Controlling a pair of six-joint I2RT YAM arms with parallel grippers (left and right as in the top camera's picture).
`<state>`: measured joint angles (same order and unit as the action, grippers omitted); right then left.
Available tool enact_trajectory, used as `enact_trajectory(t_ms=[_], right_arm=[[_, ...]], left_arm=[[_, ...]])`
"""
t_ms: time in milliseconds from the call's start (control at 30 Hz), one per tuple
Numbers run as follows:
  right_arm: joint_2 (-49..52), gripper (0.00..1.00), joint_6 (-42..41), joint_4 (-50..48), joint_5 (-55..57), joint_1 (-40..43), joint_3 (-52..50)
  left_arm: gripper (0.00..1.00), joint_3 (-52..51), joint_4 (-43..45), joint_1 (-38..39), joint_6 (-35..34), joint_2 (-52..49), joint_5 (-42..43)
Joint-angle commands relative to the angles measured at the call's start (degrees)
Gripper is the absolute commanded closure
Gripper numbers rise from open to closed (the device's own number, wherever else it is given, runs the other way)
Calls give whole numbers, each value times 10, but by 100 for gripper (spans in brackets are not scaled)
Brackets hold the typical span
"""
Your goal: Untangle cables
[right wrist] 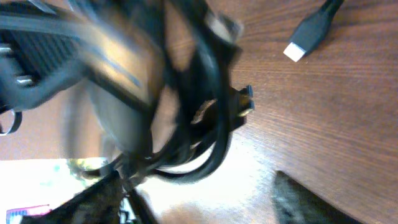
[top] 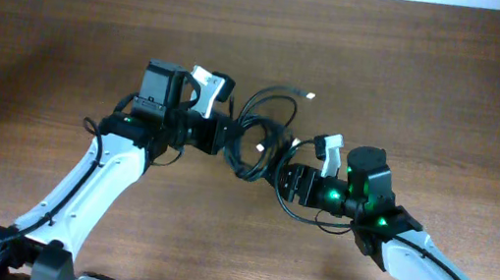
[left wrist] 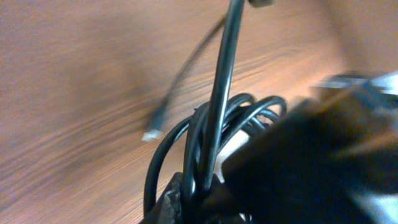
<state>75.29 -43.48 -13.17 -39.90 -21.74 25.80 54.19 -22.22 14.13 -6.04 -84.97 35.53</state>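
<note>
The cables (top: 261, 134) are a bundle of thin black loops at the table's middle, between my two grippers. One silver-tipped plug (top: 310, 96) sticks out toward the back. My left gripper (top: 229, 137) is at the bundle's left side and is shut on the cables (left wrist: 208, 162); one strand runs up from its jaws (left wrist: 202, 190), and a plug end (left wrist: 151, 134) lies on the wood. My right gripper (top: 282, 172) is at the bundle's lower right with its fingers wide apart (right wrist: 199, 199). Cable loops (right wrist: 208, 134) hang blurred just ahead of it, near its left finger.
The brown wooden table (top: 456, 91) lies all around. A black plug with a white tip (right wrist: 308, 36) lies on the wood in the right wrist view. The two arms reach in from the front edge and meet at the middle.
</note>
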Motion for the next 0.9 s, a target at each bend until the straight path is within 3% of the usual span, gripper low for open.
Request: enact_trajectory(t_ms=[0,167,300,367,667,767,867], right_arm=[[1,21,42,-5,0,1,3],[1,14,75,-6,1,12,3],[1,5,82,-12,1,23,3],[1,2,82,-17,2,28,3],[1,2,82,-33,-10,26,3],[1,15,82,-33,-50,26,3],[1,50,81,-33,-62,26,3]], left_arm=[[100,3,-56,3,27,3,-185],[100,3,-89,4,86,3,-146],[100,3,-89,5,206,3,41],[100,3,-97,5,255,3,88],[100,3,-109,5,265,3,160],[99,3,-108,5,265,3,162],[97,3,-108,5,263,3,162]])
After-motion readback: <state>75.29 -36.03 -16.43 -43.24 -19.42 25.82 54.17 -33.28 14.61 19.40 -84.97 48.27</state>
